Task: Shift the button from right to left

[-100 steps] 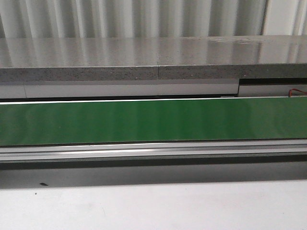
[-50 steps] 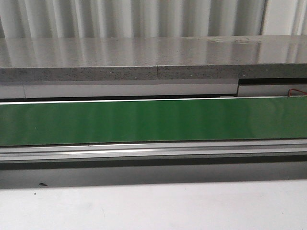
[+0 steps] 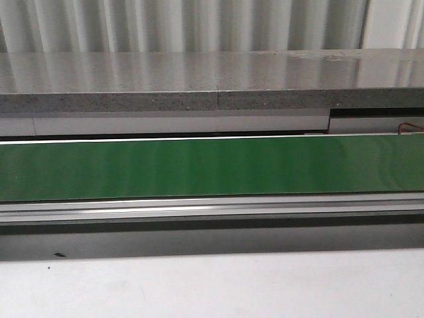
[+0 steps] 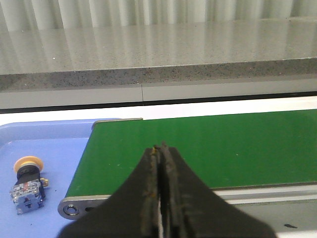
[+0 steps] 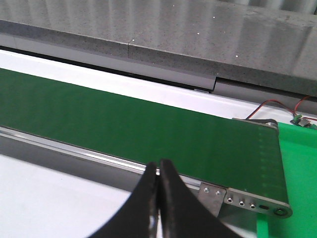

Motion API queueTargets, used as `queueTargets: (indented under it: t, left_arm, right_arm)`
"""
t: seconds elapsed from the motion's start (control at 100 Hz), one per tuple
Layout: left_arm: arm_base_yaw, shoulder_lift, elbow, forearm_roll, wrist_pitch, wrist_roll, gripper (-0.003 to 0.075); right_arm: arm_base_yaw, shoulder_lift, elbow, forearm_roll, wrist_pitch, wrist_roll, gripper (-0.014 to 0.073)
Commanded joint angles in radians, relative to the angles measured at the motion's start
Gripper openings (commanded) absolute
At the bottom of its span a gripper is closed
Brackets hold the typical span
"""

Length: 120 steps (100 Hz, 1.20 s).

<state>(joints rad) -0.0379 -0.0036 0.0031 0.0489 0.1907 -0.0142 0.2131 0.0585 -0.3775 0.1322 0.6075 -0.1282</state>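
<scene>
Yellow-capped button (image 4: pixel 27 183) lies on its side in the blue tray (image 4: pixel 59 148) past the green belt's (image 4: pixel 198 148) left end. Left gripper (image 4: pixel 161 148) and right gripper (image 5: pixel 158 166) both closed, empty. I judge the move done; next, hold clear.

Across the front view almost nothing has changed: the small dark speck (image 3: pixel 59 254) on the grey ledge below the green belt (image 3: pixel 212 167) has crept very slightly leftward, as though the whole view shifted a touch.
</scene>
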Motion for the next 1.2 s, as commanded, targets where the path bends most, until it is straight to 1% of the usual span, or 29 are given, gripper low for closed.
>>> queueTargets:
  t: [0.0, 0.35, 0.45, 0.54, 0.62, 0.68, 0.81, 0.86, 0.95, 1.11, 1.19]
  left_arm:
    - [0.000, -0.033, 0.039, 0.003, -0.072, -0.009, -0.0021]
    - [0.000, -0.033, 0.039, 0.003, -0.072, -0.009, -0.0021]
    - [0.000, -0.033, 0.039, 0.003, -0.072, -0.009, -0.0021]
    - [0.000, -0.033, 0.039, 0.003, -0.072, -0.009, -0.0021]
    - [0.000, -0.033, 0.039, 0.003, -0.072, -0.009, -0.0020]
    - [0.000, -0.033, 0.039, 0.003, -0.072, -0.009, -0.0021]
    - [0.000, -0.033, 0.039, 0.003, -0.072, -0.009, -0.0021]
    - [0.000, -0.033, 0.039, 0.003, -0.072, -0.009, -0.0021]
    - [0.000, -0.033, 0.039, 0.003, -0.072, -0.009, -0.0021]
    - [0.000, -0.033, 0.039, 0.003, -0.072, -0.009, -0.0021]
    - [0.000, -0.033, 0.039, 0.003, -0.072, -0.009, -0.0021]
  right_arm:
    - [0.003, 0.011, -0.023, -0.002, -0.074, -0.012, -0.0069]
    - [0.003, 0.011, -0.023, -0.002, -0.074, -0.012, -0.0069]
    - [0.000, 0.011, -0.022, -0.024, -0.103, -0.012, -0.0069]
    - [-0.004, 0.011, -0.001, -0.041, -0.184, -0.012, -0.0069]
    - [-0.020, 0.011, 0.046, -0.063, -0.308, -0.007, -0.0069]
    - [-0.044, 0.011, 0.103, -0.084, -0.433, 0.041, -0.0069]
    - [-0.106, 0.010, 0.205, -0.147, -0.588, 0.166, -0.0069]
    - [-0.133, 0.002, 0.237, -0.174, -0.608, 0.197, -0.0069]
    - [-0.180, -0.033, 0.293, -0.179, -0.616, 0.200, -0.0069]
    - [-0.212, -0.089, 0.386, -0.179, -0.660, 0.202, -0.0069]
    - [-0.214, -0.088, 0.384, -0.180, -0.618, 0.204, -0.0069]
